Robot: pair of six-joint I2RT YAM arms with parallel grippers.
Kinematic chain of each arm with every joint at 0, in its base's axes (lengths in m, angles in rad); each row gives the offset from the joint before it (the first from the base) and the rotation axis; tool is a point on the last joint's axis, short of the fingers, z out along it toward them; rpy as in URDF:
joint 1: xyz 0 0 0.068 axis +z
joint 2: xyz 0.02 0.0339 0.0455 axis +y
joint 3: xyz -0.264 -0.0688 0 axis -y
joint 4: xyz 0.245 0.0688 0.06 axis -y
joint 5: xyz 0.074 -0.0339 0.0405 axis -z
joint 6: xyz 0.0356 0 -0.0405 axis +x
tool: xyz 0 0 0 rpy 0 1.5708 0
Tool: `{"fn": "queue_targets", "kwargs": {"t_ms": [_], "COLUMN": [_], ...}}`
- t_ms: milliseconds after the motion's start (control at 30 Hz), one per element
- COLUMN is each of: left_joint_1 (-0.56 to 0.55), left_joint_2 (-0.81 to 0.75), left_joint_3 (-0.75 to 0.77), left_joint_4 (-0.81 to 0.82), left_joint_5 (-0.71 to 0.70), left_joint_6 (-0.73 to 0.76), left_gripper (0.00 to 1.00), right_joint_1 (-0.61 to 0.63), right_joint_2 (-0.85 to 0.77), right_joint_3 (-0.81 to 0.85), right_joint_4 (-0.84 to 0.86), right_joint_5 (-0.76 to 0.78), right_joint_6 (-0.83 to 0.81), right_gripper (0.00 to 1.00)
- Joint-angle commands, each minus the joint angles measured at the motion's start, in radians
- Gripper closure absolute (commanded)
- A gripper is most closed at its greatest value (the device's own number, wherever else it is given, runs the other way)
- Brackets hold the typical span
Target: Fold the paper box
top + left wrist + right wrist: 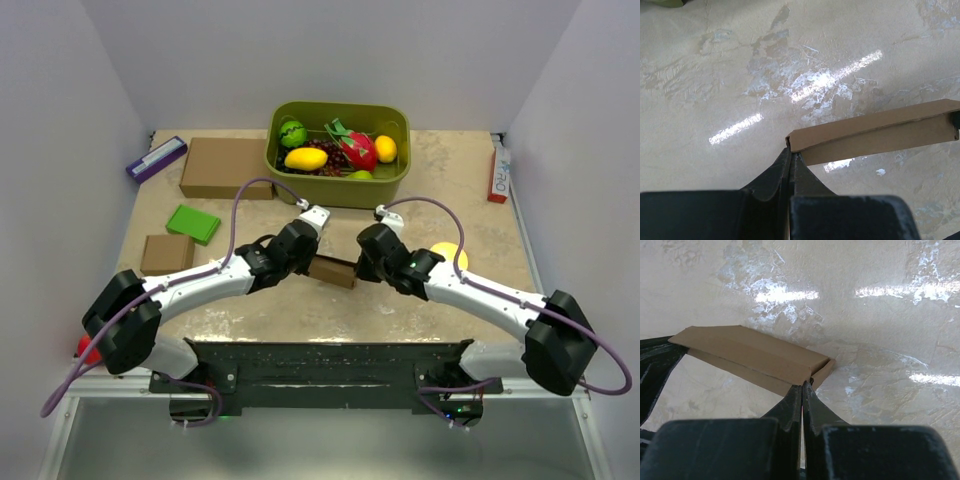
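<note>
**Paper box (332, 271) pinched at both ends**

Left claw (791, 152) and right claw (802, 387) each clench an opposite end of the partly folded brown carton. They hold it between them near the middle of the table (450, 170), in front of the green bin (390, 190). Folding looks well advanced. The next move likely calls for tucking an end flap without buckling the thin card.

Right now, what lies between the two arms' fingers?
Only the paper box. It spans the gap, with the left fingers and the right fingers each pinched shut on one end. The top view shows this, and both wrist views confirm it.
</note>
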Motion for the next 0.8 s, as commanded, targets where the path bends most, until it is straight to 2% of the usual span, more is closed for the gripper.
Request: {"fn": "queue_targets", "kwargs": {"t_ms": [0,300,767], "left_joint_1": [-0.029,-0.029,-0.029], "left_joint_2": [0.043,0.035,0.024], "left_joint_3": [-0.003,0.005,0.003], "left_joint_4": [-0.084,-0.081,-0.070], "left_joint_5": [0.110,0.125,0.131], "left_joint_6": [-0.016,-0.027,-0.039], "left_gripper": [1.00,1.00,1.00], "right_joint_1": [0.013,0.047,0.163], "right_joint_2": [-0.016,-0.004,0.106], "right_joint_3": [-0.040,-0.091,-0.011], "right_joint_4": [0.109,0.093,-0.077], "right_joint_5": [-0.066,-0.047,0.111], "right_joint_6": [0.031,0.023,0.034], "right_gripper": [1.00,1.00,1.00]}}
